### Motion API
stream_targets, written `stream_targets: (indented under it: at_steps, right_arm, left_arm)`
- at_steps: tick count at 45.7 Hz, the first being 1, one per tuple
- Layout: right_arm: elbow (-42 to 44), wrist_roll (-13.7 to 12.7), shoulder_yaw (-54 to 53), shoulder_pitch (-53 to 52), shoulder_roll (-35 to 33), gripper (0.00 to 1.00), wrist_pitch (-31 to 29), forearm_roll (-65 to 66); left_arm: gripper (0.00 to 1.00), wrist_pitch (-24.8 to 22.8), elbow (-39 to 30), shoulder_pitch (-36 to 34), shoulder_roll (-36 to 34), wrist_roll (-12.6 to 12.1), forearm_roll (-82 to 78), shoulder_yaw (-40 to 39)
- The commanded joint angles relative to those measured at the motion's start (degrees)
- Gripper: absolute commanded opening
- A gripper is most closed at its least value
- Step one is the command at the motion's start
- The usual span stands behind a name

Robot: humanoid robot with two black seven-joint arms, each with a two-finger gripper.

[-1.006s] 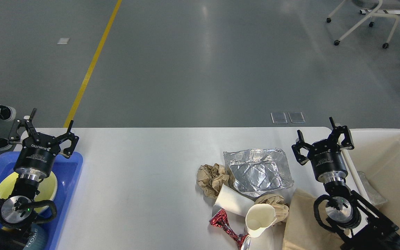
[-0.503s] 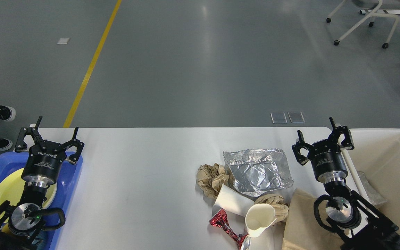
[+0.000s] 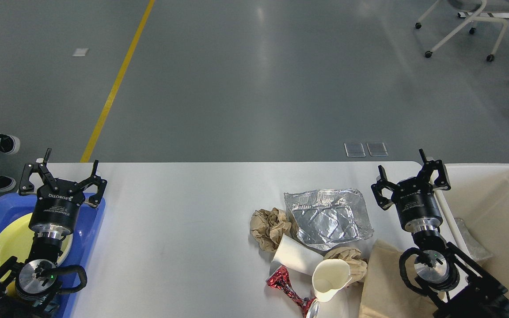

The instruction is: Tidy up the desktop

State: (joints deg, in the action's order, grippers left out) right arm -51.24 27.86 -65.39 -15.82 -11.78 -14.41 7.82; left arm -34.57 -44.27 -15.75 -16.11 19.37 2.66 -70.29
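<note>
**White-grey table top, litter bunched toward its right end**

Matte white-grey, the desktop (image 3: pixel 184 212) spans most of the lower head view, its near edge cut off by the bottom of the picture. Its left and middle parts are bare; the litter sits right of centre.

The left gripper (image 3: pixel 63 171) hangs above the far corner of a blue tray (image 3: pixel 93 229) at the desktop's left end, jaws spread wide and holding nothing. The arm covers part of a yellow plate (image 3: pixel 9 240) lying in the tray, and the tray's left side runs out of view.

The right gripper (image 3: pixel 409 170) stands by the desktop's right end, just beside the rim of a cream bin (image 3: pixel 484 170), jaws also wide and empty. The bin's right side is cut off; a greyish crumpled item inside it, partly hidden behind the arm, is too unclear to name.

Between the arms lies a crumpled silver foil tray (image 3: pixel 328 217). Touching its near-left edge are a ball of brown paper (image 3: pixel 270 227) and a white paper cup (image 3: pixel 296 255) on its side. A second white cup (image 3: pixel 330 276) lies in front with its mouth toward the camera, hiding part of another brown paper wad (image 3: pixel 347 255). A red foil wrapper (image 3: pixel 283 282) sits near the bottom edge. A brown paper bag (image 3: pixel 385 282) is half covered by the right arm and cut off below.

At the far left, dark shoes (image 3: pixel 2 143) stand on the grey floor; their wearer is out of view.
</note>
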Motion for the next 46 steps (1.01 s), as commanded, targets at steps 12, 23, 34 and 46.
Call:
stream_targets:
  at_steps: [12, 23, 34, 46]
  right_arm:
    - [0.00, 0.00, 0.00, 0.00, 0.00, 1.00, 0.00, 0.00]
    - [0.00, 0.00, 0.09, 0.00, 0.00, 1.00, 0.00, 0.00]
    - [0.00, 0.26, -0.44, 0.09, 0.09, 1.00, 0.00, -0.26]
    - [0.35, 0.44, -2.72, -0.18, -0.79, 1.00, 0.35, -0.27]
  left_arm:
    - [0.96, -0.06, 0.06, -0.07, -0.07, -0.03, 0.07, -0.02]
    - [0.96, -0.06, 0.06, -0.07, -0.07, -0.03, 0.07, -0.02]
    - [0.96, -0.06, 0.06, -0.07, -0.07, -0.03, 0.07, -0.02]
    - [0.96, -0.06, 0.06, -0.07, -0.07, -0.03, 0.07, -0.02]
